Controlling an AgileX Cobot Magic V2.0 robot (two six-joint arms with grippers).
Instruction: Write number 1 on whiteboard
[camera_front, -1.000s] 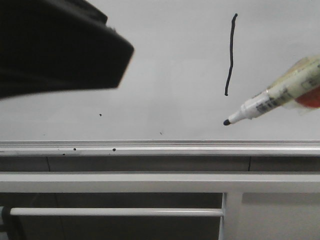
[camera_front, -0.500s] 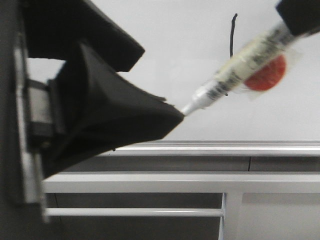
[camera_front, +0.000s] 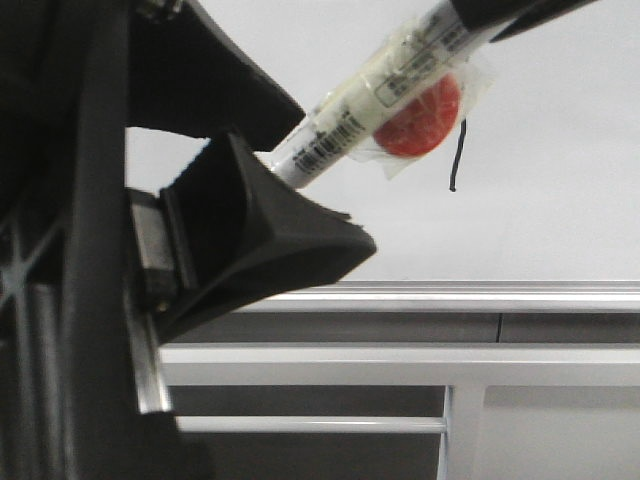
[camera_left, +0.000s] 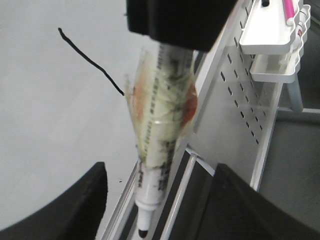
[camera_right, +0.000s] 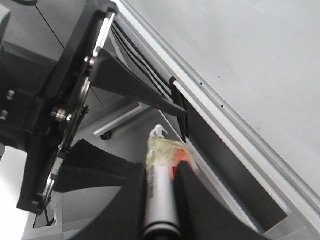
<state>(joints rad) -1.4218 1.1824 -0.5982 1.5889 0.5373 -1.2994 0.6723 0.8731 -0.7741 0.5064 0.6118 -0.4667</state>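
Observation:
The whiteboard (camera_front: 560, 200) fills the back, and the lower end of the number 1 (camera_front: 457, 160) shows beside the marker's red label. In the left wrist view the number 1 (camera_left: 90, 60) is a thin black stroke on the whiteboard (camera_left: 45, 125). My right gripper (camera_front: 490, 12) is shut on the marker pen (camera_front: 390, 85), which slants down to the left. The pen's tip end lies between the spread fingers of my open left gripper (camera_front: 335, 172), without touching them. In the left wrist view the marker (camera_left: 160, 120) hangs between the fingers (camera_left: 65, 210). The right wrist view shows the right gripper (camera_right: 162, 172) clamped on the barrel.
A silver aluminium rail (camera_front: 450, 295) runs along the board's lower edge. Below it are a white metal frame (camera_front: 400, 362) and a thin bar (camera_front: 300, 424). A white perforated panel (camera_left: 240, 100) with a small tray (camera_left: 272, 30) holding a pink pen stands beside the board.
The right gripper has carried the marker up and to the left, over the stroke. The left gripper has moved to the right, further into view, so the marker's tip end now sits between its fingers.

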